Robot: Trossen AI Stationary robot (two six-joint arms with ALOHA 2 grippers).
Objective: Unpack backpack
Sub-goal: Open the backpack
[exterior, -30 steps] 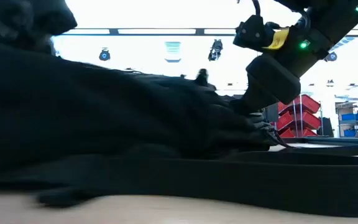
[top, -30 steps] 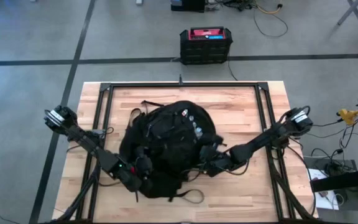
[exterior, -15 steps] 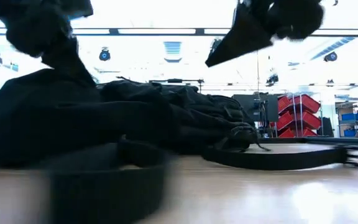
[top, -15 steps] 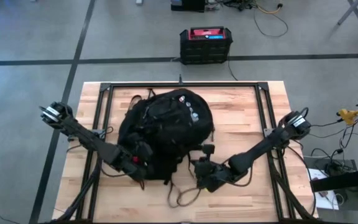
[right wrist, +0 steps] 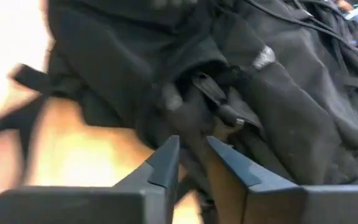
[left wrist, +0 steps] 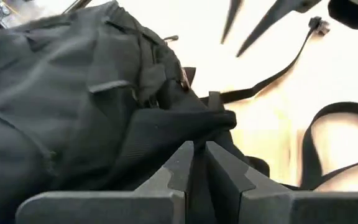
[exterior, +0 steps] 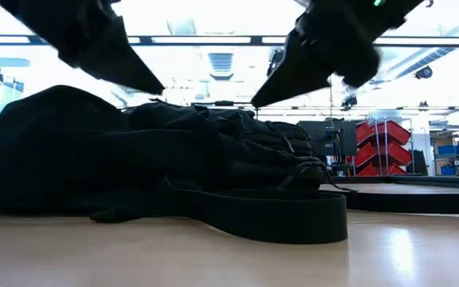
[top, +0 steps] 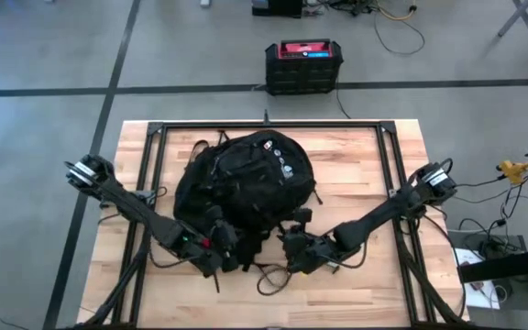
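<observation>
The black backpack (top: pixel 246 183) lies flat on its side in the middle of the wooden table, round patches (top: pixel 282 165) on top. Its straps (top: pixel 273 275) trail loose on the wood toward the near edge, one as a loop (exterior: pixel 293 215). My left gripper (left wrist: pixel 199 149) hovers shut just off the backpack's near left corner (top: pixel 230 247), fabric (left wrist: pixel 185 124) right beyond its tips. My right gripper (right wrist: pixel 194 142) stands open a finger's width at the near right corner (top: pixel 285 249), pointing at the pack's strap buckles (right wrist: pixel 229 115). In the low view both slant down above the pack (exterior: pixel 134 151).
A black metal frame (top: pixel 264 126) borders the table. Bare wood lies right of the backpack (top: pixel 356 183) and along the near edge. A black crate with a red top (top: pixel 303 64) stands on the floor beyond the far edge. Red bins (exterior: pixel 381 147) stand in the room behind.
The backpack, bunched up close to the near edge a second ago, has dropped back toward the table's middle and lies flat and still. Both grippers have risen off it and rolled. The strap loop has shifted on the near wood.
</observation>
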